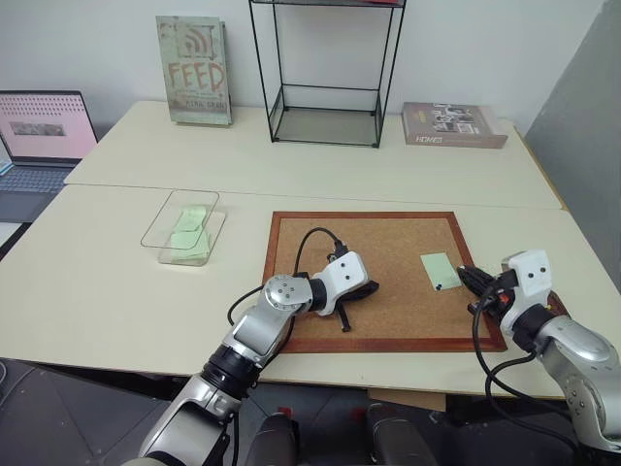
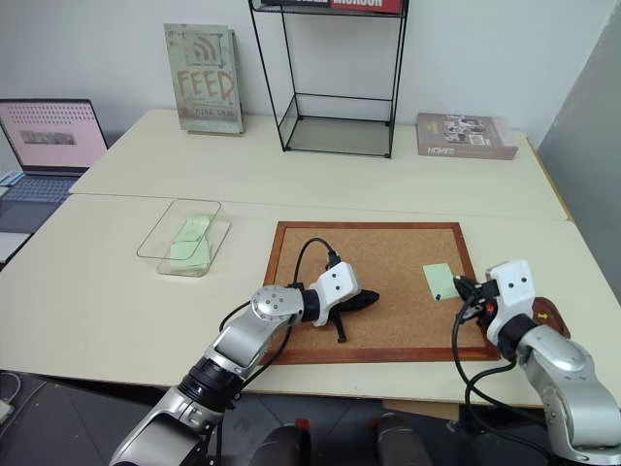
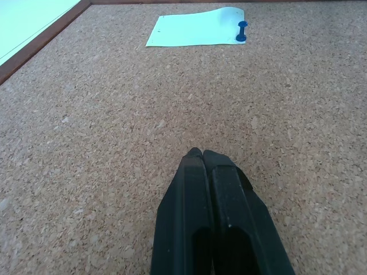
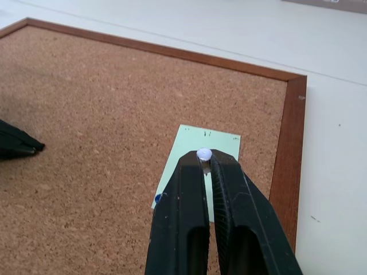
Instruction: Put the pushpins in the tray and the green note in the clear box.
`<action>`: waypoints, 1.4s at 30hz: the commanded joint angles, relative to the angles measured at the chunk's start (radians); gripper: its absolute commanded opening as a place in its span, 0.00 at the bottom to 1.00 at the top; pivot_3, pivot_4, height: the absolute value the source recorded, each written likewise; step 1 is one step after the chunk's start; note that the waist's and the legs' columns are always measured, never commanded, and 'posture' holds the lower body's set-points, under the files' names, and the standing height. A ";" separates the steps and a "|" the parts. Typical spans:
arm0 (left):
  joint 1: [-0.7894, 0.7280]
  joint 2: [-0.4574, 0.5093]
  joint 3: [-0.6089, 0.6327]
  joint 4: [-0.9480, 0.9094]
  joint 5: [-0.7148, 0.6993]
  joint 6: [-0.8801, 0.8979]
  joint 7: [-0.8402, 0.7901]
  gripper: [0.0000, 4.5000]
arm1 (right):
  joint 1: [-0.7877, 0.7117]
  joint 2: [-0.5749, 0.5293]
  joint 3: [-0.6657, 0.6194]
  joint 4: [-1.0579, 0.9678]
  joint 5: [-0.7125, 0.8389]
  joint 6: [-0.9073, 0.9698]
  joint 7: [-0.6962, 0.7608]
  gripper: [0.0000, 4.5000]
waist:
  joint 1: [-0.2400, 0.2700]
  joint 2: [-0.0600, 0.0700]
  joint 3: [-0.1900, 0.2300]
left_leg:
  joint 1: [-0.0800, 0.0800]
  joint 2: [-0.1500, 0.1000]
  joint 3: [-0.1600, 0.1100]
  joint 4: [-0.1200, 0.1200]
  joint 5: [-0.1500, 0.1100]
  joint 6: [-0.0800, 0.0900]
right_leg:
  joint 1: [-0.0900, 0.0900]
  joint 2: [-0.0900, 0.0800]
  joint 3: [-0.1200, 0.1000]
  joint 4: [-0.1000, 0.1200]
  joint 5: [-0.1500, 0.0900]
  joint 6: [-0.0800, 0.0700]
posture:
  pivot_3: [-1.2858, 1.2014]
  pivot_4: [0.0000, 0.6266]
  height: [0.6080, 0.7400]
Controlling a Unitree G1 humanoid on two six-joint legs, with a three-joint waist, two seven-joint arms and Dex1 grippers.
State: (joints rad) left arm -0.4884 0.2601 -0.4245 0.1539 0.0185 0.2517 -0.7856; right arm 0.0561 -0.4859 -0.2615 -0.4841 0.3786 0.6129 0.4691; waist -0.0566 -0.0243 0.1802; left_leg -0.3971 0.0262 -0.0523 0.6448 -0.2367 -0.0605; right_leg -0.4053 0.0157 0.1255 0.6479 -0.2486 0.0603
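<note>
Our right gripper pinches a tiny, slippery pale pushpin; left gripper rests closed. The green note is flimsy, still pinned by the blue pushpin at its near-left corner

Before you, the corkboard lies on the near table, with the green note on its right part and a pushpin at the note's near corner. To the board's left stands the clear box, holding paper slips. Behind, on the far table, you find the wire shelf between two books, and a laptop at far left.
</note>
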 commanded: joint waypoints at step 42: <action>0.020 -0.016 -0.033 0.064 0.043 -0.008 0.016 0.00 | 0.215 -0.139 -0.284 -0.136 0.072 0.093 0.123 0.60 | 0.006 0.001 -0.002 | 0.000 0.000 0.001 0.000 0.000 0.001 | 0.000 -0.001 0.000 -0.003 0.000 0.000 | 0.52 0.24 1.00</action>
State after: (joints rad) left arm -0.4860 0.2437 -0.4297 0.1718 0.0239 0.2240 -0.7755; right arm 0.2697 -0.6586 -0.5969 -0.5332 0.3823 0.7030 0.5719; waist -0.0504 -0.0235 0.1781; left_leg -0.3972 0.0263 -0.0521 0.6445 -0.2362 -0.0597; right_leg -0.4051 0.0154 0.1253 0.6453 -0.2489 0.0604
